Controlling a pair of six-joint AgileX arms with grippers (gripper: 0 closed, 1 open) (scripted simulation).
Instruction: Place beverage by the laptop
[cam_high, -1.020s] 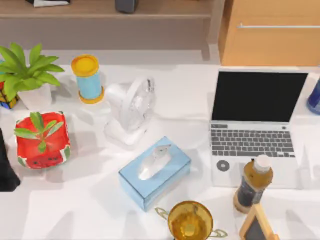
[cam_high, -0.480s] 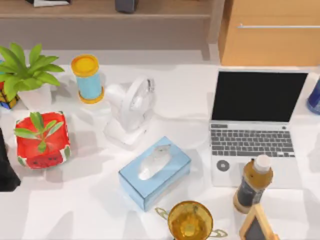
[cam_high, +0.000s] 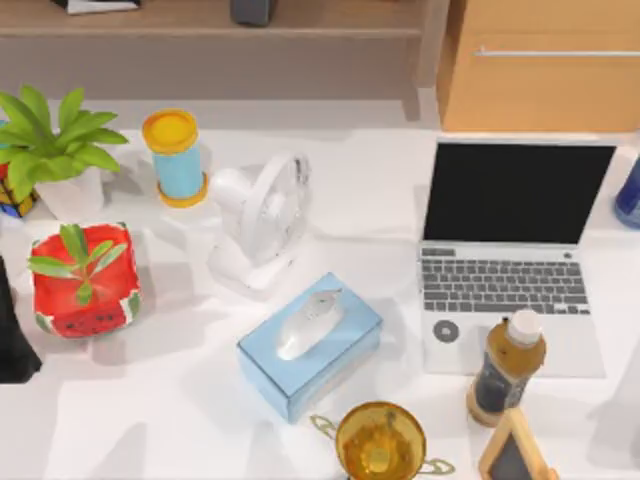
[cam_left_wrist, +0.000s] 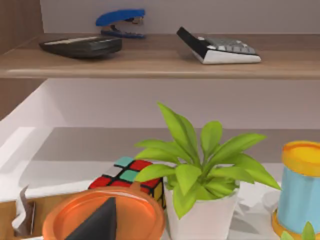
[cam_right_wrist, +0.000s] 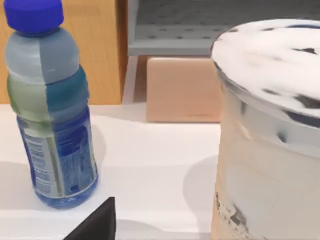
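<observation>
The silver-white laptop (cam_high: 505, 255) stands open at the table's right, black screen up, with a round dark sticker on its palm rest. The beverage, an amber bottle (cam_high: 506, 368) with a white cap and dark label, stands upright at the laptop's front edge, near its middle, and nothing holds it. My left arm (cam_high: 12, 335) is a dark shape parked at the table's left edge. A dark part of my left gripper (cam_left_wrist: 97, 222) hangs over an orange disc. A dark part of my right gripper (cam_right_wrist: 95, 222) sits low in front of a blue-capped bottle (cam_right_wrist: 50, 107).
The blue bottle (cam_high: 630, 195) stands right of the laptop screen. A tissue box (cam_high: 310, 345), white fan (cam_high: 262, 215), gold trophy cup (cam_high: 380, 442), small chalkboard (cam_high: 515, 450), blue-yellow spool (cam_high: 176, 158) and two plants (cam_high: 55, 150) (cam_high: 83, 280) crowd the table. A pale white-topped cylinder (cam_right_wrist: 270, 135) looms close.
The amber bottle and laptop have stayed put. The fan's head swivelled a little, and the shadow at the table's right edge slid toward the front.
</observation>
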